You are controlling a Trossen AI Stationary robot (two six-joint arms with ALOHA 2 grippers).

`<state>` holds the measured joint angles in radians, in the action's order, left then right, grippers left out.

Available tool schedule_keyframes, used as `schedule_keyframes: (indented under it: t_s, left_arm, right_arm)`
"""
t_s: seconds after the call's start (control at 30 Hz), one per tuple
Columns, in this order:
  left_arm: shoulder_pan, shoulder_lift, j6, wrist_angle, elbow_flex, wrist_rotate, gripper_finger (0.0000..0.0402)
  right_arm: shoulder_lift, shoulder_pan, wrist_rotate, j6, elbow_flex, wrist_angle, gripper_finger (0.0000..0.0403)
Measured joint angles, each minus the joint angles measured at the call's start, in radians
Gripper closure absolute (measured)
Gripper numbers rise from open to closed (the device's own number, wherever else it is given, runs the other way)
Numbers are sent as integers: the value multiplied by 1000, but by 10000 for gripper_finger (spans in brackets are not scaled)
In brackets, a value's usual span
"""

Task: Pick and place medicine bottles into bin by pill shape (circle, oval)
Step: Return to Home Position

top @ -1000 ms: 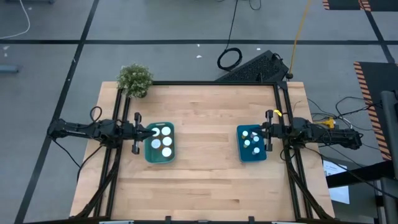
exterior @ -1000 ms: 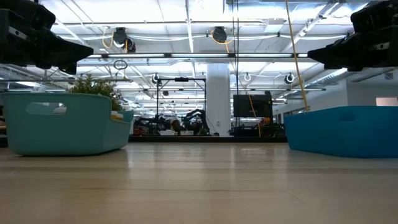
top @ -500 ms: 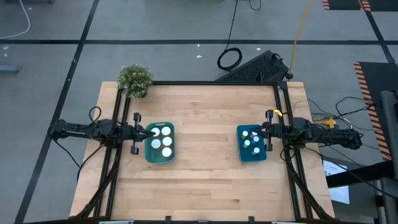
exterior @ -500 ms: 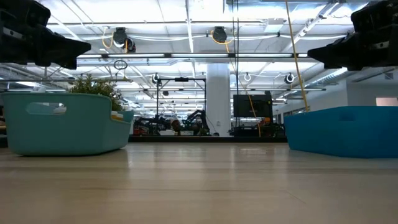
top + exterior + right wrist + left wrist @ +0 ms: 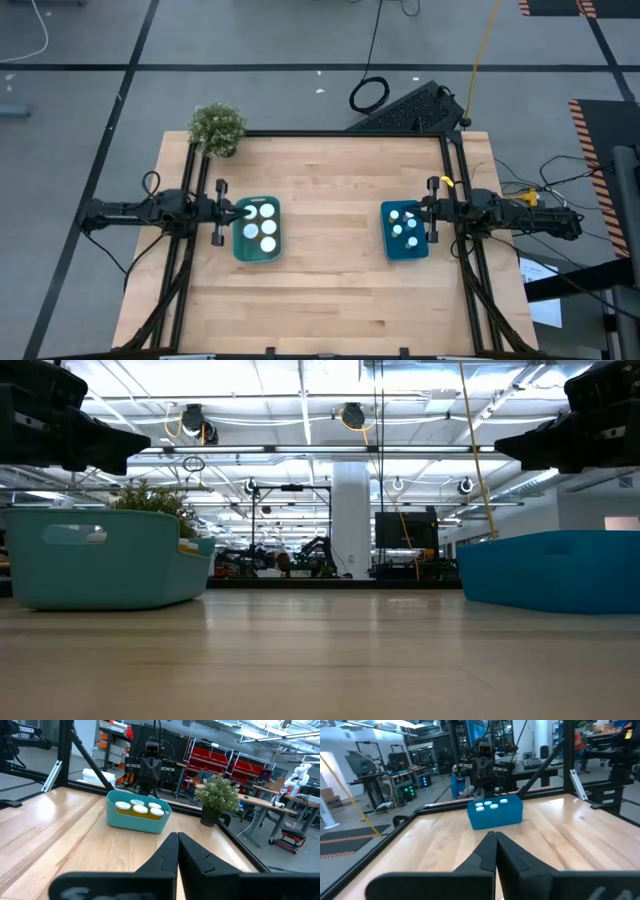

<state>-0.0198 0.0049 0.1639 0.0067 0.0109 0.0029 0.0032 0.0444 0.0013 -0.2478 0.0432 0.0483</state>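
Sorting looks done: bottles in teal bin, rest in blue bin. Left gripper and right gripper fingers closed, empty, parked at frame sides. Next: nothing left on bench.

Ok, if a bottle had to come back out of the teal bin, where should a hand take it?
Probably by the white cap, from straight above. Each bottle stands upright, close against its neighbours, and the teal bin walls cover most of the bodies, so only the caps are free. The left hand is beside that bin, shut, and would have to open first.
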Motion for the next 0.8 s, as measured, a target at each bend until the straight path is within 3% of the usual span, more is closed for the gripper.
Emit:
schedule_keyframes:
  t_s: [0.8]
  left_arm:
    - [8,1,-16,23,-2,-5,399]
  right_arm:
    - [0,0,0,0,0,0,403]
